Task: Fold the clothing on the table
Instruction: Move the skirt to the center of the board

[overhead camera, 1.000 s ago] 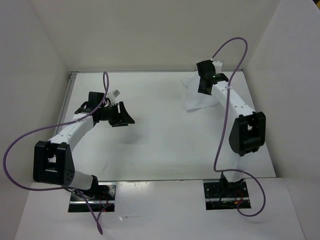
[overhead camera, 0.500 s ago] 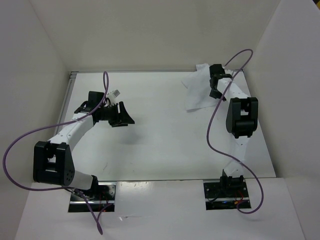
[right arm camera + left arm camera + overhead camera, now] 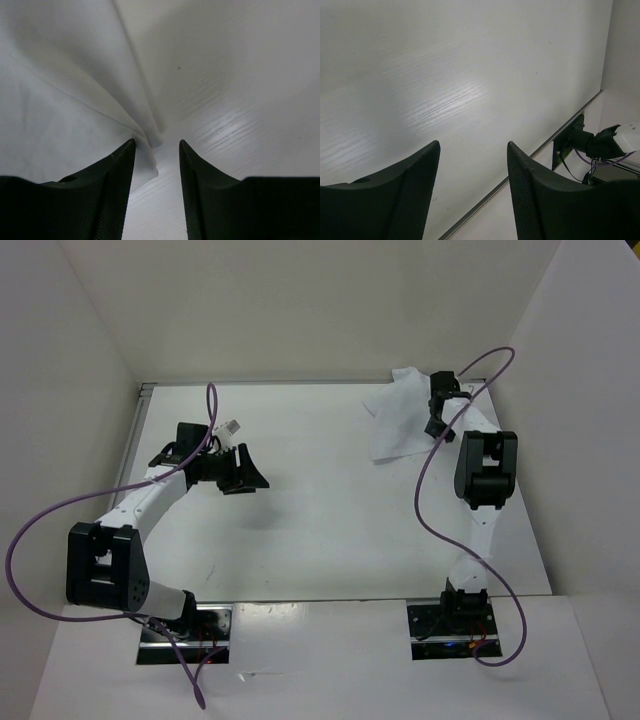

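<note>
The clothing (image 3: 393, 425) is a wrinkled white garment at the far right of the table (image 3: 330, 520), its far corner bunched up near the back wall. My right gripper (image 3: 434, 428) sits low at the garment's right edge. In the right wrist view its jaws (image 3: 157, 142) stand open, with a pinched fold of the clothing (image 3: 65, 100) ending at the fingertips and bare table (image 3: 240, 100) to the right. My left gripper (image 3: 252, 480) hovers open over the left half of the table, far from the garment. Nothing lies between its fingers (image 3: 473, 145).
White upright walls (image 3: 80, 390) close in the table on the left, back and right. Purple cables (image 3: 60, 510) loop off both arms. A metal strip (image 3: 520, 175) marks the table's near edge, with the right arm's base mount (image 3: 575, 145) beyond it.
The right arm has folded back, taking its gripper from over the garment's middle to its right edge, and its jaws have narrowed. The garment's far corner now shows. The left arm is unmoved.
</note>
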Controlling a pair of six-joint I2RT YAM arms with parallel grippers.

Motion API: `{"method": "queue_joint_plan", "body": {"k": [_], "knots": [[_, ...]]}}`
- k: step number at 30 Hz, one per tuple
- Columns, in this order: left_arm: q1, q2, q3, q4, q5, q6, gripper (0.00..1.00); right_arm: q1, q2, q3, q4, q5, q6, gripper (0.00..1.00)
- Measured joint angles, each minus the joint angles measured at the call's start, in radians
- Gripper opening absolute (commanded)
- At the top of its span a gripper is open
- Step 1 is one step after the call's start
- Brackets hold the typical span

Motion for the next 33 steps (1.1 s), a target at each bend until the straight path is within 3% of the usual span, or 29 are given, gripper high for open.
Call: {"method": "queue_joint_plan", "body": {"k": [3,6,8,9,12,16,19,24,26,27,28,31,33], "knots": [[0.000,0.000,0.000,0.000,0.000,0.000,0.64,-0.012,0.016,0.000,0.016,-0.026,0.003,0.41],[0.000,0.000,0.000,0.000,0.000,0.000,0.64,-0.018,0.023,0.000,0.032,-0.053,0.006,0.30],[0.000,0.000,0.000,0.000,0.000,0.000,0.64,-0.020,0.025,0.000,0.044,-0.078,0.005,0.03],[0.000,0.000,0.000,0.000,0.001,0.000,0.64,-0.020,0.025,0.000,0.050,-0.089,0.003,0.00],[0.000,0.000,0.000,0.000,0.001,0.000,0.64,-0.019,0.020,-0.009,0.079,-0.130,0.007,0.00],[0.000,0.000,-0.001,0.003,0.007,-0.004,0.64,0.008,-0.099,-0.105,0.096,-0.195,0.008,0.00],[0.000,0.004,-0.001,0.011,0.016,-0.006,0.64,0.106,-0.281,-0.118,0.082,-0.202,0.005,0.00],[0.000,0.013,-0.002,0.024,0.027,-0.006,0.64,0.377,-0.680,-0.057,0.082,-0.204,-0.016,0.00],[0.000,0.021,-0.002,0.027,0.029,-0.006,0.64,0.415,-0.830,-0.035,0.081,-0.219,-0.018,0.00],[0.000,0.024,-0.002,0.027,0.031,-0.005,0.64,0.407,-0.898,-0.031,0.080,-0.218,-0.016,0.01],[0.000,0.028,-0.002,0.027,0.032,-0.005,0.64,0.391,-0.946,-0.031,0.071,-0.213,-0.011,0.09],[0.000,0.034,-0.003,0.028,0.035,-0.004,0.64,0.358,-1.056,-0.034,0.006,-0.179,0.014,0.48],[0.000,0.034,-0.007,0.029,0.038,-0.003,0.64,0.359,-1.081,-0.055,-0.048,-0.162,0.025,0.53]]}}
